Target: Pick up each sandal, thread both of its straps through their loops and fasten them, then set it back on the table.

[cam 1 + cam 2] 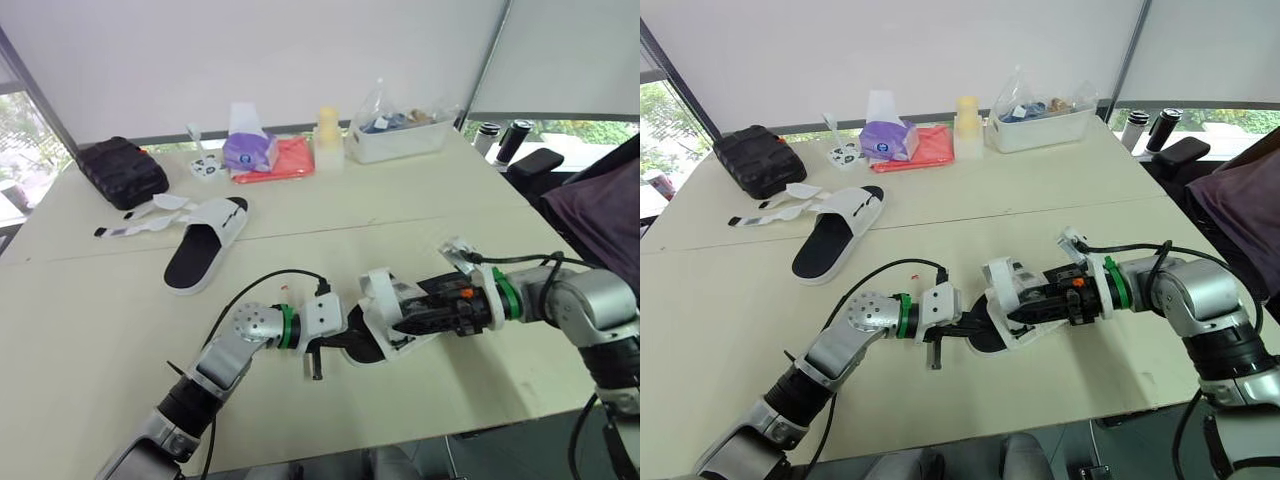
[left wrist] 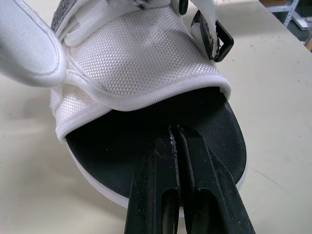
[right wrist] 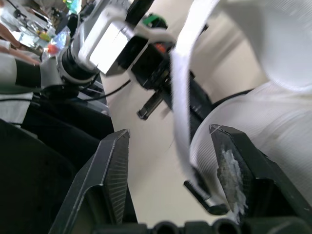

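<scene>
A white slide sandal with a black footbed lies at ten o'clock on the pale surface, while near six o'clock the closed left pincer lies over the footbed of a matching white sandal, whose strap hangs between the spread fingers of the right pincer.

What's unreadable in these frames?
- Right wrist view: the strap between the right gripper fingers leaves the top edge; threaded or not, unclear.
- Eye views: loops on the far sandal are too small.
</scene>
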Controlling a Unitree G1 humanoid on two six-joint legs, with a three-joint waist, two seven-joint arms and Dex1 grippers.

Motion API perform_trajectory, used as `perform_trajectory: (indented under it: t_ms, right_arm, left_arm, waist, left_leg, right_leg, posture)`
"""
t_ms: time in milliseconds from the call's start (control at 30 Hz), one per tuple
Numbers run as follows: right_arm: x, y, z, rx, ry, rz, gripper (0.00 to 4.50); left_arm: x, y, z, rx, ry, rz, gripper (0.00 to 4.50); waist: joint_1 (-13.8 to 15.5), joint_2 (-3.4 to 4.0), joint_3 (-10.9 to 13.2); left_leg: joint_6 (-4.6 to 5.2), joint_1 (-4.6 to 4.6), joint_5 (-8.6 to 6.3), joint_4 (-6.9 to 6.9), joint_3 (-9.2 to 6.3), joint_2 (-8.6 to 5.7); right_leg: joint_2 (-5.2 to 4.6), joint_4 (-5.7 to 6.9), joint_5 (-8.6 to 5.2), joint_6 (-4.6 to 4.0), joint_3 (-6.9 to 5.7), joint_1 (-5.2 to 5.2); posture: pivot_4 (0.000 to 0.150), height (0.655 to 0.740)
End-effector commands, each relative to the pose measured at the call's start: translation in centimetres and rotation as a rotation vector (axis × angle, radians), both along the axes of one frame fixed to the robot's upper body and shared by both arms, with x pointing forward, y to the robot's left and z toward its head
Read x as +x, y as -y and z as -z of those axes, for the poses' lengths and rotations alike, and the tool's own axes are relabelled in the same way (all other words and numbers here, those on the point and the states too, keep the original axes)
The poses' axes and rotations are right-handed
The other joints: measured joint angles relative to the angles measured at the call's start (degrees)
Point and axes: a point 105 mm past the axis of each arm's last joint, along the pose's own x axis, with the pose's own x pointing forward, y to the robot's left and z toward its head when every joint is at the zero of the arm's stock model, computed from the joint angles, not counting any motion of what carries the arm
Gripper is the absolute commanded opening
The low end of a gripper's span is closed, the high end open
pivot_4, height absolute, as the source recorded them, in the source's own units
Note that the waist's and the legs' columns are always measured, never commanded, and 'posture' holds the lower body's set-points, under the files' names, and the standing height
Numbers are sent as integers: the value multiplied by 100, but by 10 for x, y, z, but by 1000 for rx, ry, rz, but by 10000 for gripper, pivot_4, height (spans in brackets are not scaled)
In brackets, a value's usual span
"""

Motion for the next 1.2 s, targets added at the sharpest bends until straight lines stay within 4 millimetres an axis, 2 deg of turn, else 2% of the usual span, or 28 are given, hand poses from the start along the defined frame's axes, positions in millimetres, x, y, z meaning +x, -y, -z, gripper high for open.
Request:
perform_trajectory:
  t_ms: [33, 100, 133, 200, 300, 333, 500, 600, 667, 933, 1200]
  right_arm:
    - [-1, -5, -7, 14, 54, -8, 28074]
    - [1, -11, -6, 22, 68, -3, 28074]
    - [5, -14, -7, 32, 79, 14, 25780]
    - [13, -17, -11, 61, 79, 48, 18449]
    - [17, -16, -14, 76, 60, 58, 3741]
    - [17, -15, -14, 73, 54, 56, 316]
    - [12, -11, -16, 47, 6, 16, 316]
    - [17, -12, -33, 71, -26, -3, 316]
    - [20, -13, -35, 72, -32, -1, 316]
    - [19, -22, -18, 34, -62, -54, 316]
    - [18, -19, -5, 1, -87, -60, 316]
  left_arm:
    - [1, -2, 5, 10, -11, -15, 1239]
    - [1, -2, 5, 10, -12, -13, 1239]
    - [1, -2, 5, 9, -12, -12, 1239]
    - [1, -2, 5, 9, -12, -13, 1239]
    - [1, -2, 6, 8, -11, -19, 1239]
    - [1, -2, 6, 7, -12, -23, 1239]
    - [1, -3, 7, 4, -14, -36, 1239]
    - [1, -2, 7, 3, -15, -36, 1239]
    - [1, -2, 7, 3, -14, -36, 1239]
    - [0, -2, 9, -1, -15, -44, 1239]
    - [-1, -4, 9, 0, -18, -52, 1239]
  waist:
    - [0, 0, 0]
    - [-1, 0, 0]
    - [-4, -2, -1]
    - [-4, -1, -1]
    - [-2, -1, -1]
    - [-3, -1, -1]
    - [-2, -1, -1]
    - [-4, 0, -1]
    - [-5, 0, -1]
    - [-2, -1, -1]
    - [-3, -1, -1]
  left_leg:
    - [0, 0, 0, 0, 0, 0]
    - [0, 2, 0, 0, -1, 0]
    - [0, 3, 0, 0, -1, 0]
    - [0, 5, 0, 0, -1, 0]
    - [-1, 4, 1, 0, 0, 0]
    - [-1, 4, 1, 0, 0, 0]
    - [-1, 3, 1, 0, 0, 0]
    - [0, 4, 0, 0, 0, 0]
    - [0, 5, 0, 0, 0, 0]
    - [-2, 1, 1, 0, -1, -1]
    - [-2, 1, 1, 0, -2, 0]
  right_leg:
    - [0, 0, 0, 0, 0, 0]
    - [0, 0, 0, 0, 0, 2]
    - [0, 0, 0, 0, 0, 2]
    - [0, 0, 0, 0, 0, 4]
    - [0, 1, 1, 0, 0, 3]
    - [0, 1, 1, 0, 0, 3]
    - [0, 0, 1, 0, 0, 3]
    - [0, 0, 1, 0, 0, 3]
    - [1, 0, 1, -1, 0, 3]
    - [-1, -1, 1, -1, -1, 1]
    - [0, -1, 1, -1, -2, 1]
  posture:
    - [1500, 7400]
    - [1500, 7400]
    - [1500, 7400]
    - [1500, 7400]
    - [1500, 7400]
    - [1500, 7400]
    - [1500, 7400]
    - [1500, 7400]
    - [1500, 7400]
    - [1500, 7400]
    - [1500, 7400]
